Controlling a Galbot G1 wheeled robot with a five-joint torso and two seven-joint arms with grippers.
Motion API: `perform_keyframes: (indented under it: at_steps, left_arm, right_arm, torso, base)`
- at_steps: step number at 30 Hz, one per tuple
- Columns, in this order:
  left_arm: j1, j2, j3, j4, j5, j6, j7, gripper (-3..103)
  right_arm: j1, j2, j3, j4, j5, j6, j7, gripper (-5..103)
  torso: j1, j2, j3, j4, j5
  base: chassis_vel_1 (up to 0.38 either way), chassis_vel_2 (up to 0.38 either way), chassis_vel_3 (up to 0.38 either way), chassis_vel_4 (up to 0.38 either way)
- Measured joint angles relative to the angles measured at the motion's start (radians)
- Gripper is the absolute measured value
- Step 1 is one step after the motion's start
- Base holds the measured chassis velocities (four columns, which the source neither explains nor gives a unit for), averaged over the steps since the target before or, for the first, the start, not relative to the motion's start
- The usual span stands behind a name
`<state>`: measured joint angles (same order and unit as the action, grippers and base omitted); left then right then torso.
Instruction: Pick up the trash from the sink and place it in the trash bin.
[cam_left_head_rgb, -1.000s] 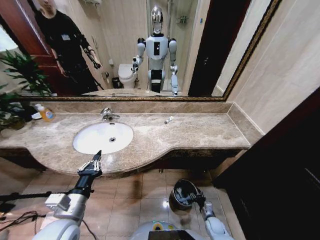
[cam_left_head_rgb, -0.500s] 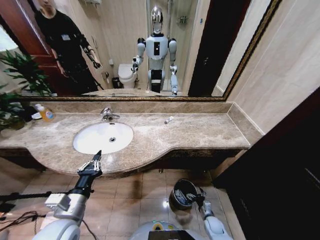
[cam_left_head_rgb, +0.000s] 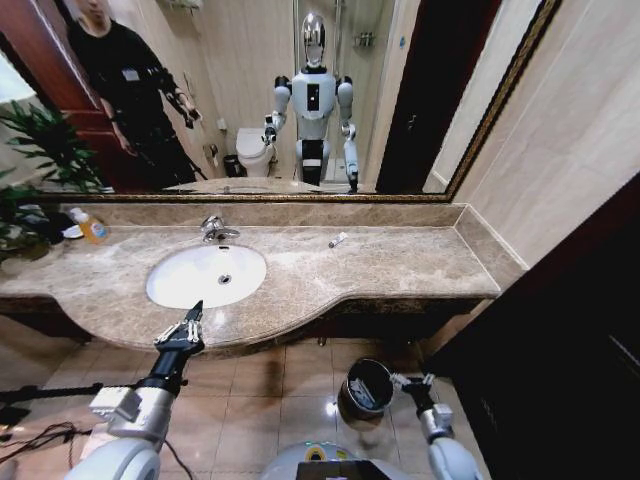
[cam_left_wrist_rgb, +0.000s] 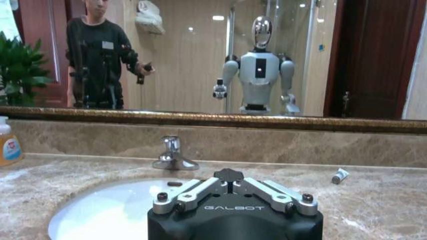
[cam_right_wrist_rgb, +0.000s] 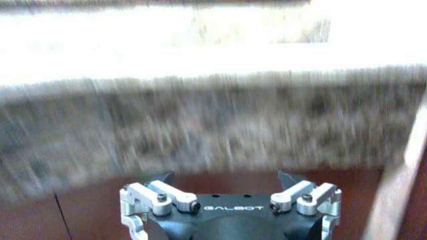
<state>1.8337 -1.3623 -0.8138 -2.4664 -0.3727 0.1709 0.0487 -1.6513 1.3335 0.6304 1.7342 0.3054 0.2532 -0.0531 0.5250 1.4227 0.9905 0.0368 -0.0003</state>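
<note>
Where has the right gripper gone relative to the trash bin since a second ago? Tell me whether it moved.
Yes. The right gripper was over the trash bin opening; it now sits beside the bin's right rim, clear of the opening.

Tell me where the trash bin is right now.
In the head view the trash bin stands on the tiled floor below the countertop's right half, just left of the right hand, with pale trash inside.

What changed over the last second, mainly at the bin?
The right gripper has pulled away from over the small round dark metal trash bin toward the robot's right; fingers open. White trash lies inside the bin. Unchanged: left gripper at the marble counter edge, one white tube on the countertop.
</note>
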Motion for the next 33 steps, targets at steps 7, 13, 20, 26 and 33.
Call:
perform_keyframes:
  at_steps: [7,13,20,26,33]
  left_arm:
    - [0.000,0.000,0.000,0.000,0.000,0.000,0.000,0]
    - [0.000,0.000,0.000,0.000,0.000,0.000,0.000,0]
    - [0.000,0.000,0.000,0.000,0.000,0.000,0.000,0]
    - [0.000,0.000,0.000,0.000,0.000,0.000,0.000,0]
    - [0.000,0.000,0.000,0.000,0.000,0.000,0.000,0]
  right_arm:
    - [-0.018,-0.029,-0.026,0.310,0.006,-0.100,0.037,100]
    - [0.177,-0.084,-0.111,0.321,0.035,-0.228,0.047,100]
    - [0.456,-0.133,-0.257,0.191,0.087,-0.321,0.074,100]
    - [0.681,-0.129,-0.398,0.006,0.136,-0.367,0.074,100]
    - [0.914,-0.057,-0.532,-0.146,0.226,-0.445,0.126,100]
  torso:
    - [0.000,0.000,0.000,-0.0003,0.0002]
    - [0.000,0.000,0.000,0.0000,0.0003]
    - [0.000,0.000,0.000,0.0000,0.0004]
    - [0.000,0.000,0.000,-0.0001,0.0002]
    - [0.000,0.000,0.000,0.0000,-0.0001]
  base:
    - [0.000,0.000,0.000,0.000]
    - [0.000,0.000,0.000,0.000]
    - [0.000,0.000,0.000,0.000]
    - [0.000,0.000,0.000,0.000]
    - [0.000,0.000,0.000,0.000]
